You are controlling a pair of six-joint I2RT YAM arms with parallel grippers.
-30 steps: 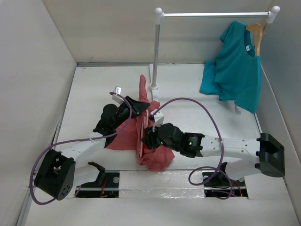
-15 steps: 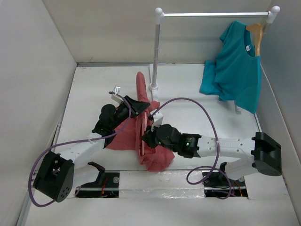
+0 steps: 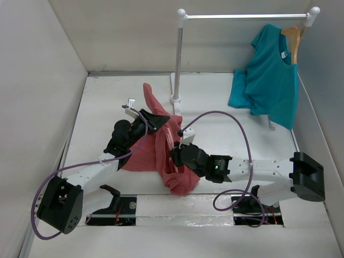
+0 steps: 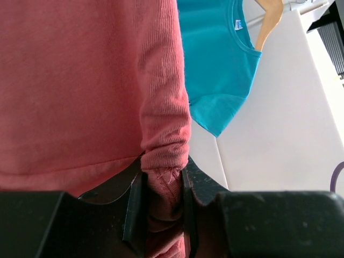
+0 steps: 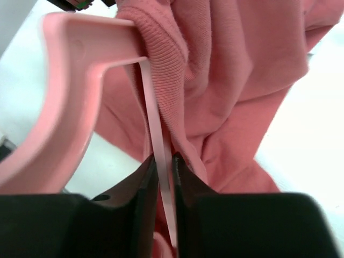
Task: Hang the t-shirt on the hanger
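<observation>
The left arm (image 3: 91, 171) and right arm (image 3: 269, 167) are white tube links with chunky black joint housings, each trailed by a thin purple cable (image 3: 212, 112). The left gripper (image 4: 161, 185) and right gripper (image 5: 163, 166) are matt black; a small green light (image 3: 217, 166) glows on the right arm's housing

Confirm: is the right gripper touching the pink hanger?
Touching. The right wrist view shows the right gripper closed on the hanger, with its thin pink bar pinched between both jaws.
</observation>
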